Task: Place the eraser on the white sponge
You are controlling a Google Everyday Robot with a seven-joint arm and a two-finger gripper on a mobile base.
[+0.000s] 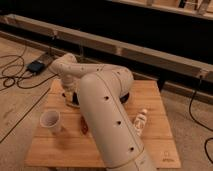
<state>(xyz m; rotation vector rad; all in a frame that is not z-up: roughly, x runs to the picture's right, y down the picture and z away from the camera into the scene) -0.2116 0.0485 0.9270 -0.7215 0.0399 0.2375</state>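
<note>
Gripper (69,98) hangs low at the far-left part of the wooden table (155,107), behind the white cup (50,120) and over the dark eraser on a pale, flat piece (125,96). The big white arm (107,120) leaves the eraser in view. A reddish-brown object (83,125) lies right of the cup, with a clear bottle (140,121) farther right.

Tables: one wooden table (150,100) is occupying the lower centre of the frame.
Arms: one white robot arm (107,120) is crossing the table from the bottom edge.
Grippers: one gripper (70,96) is showing left of centre, over the table's far left part.
Cups: one white cup (50,120) is standing at lower left.
Bottles: one bottle (140,121) is lying right of the arm.
Reddish-brown objects: one reddish-brown object (83,125) is lying beside the cup.
Bowls: one dark bowl (123,98) is partly showing behind the arm.
</note>
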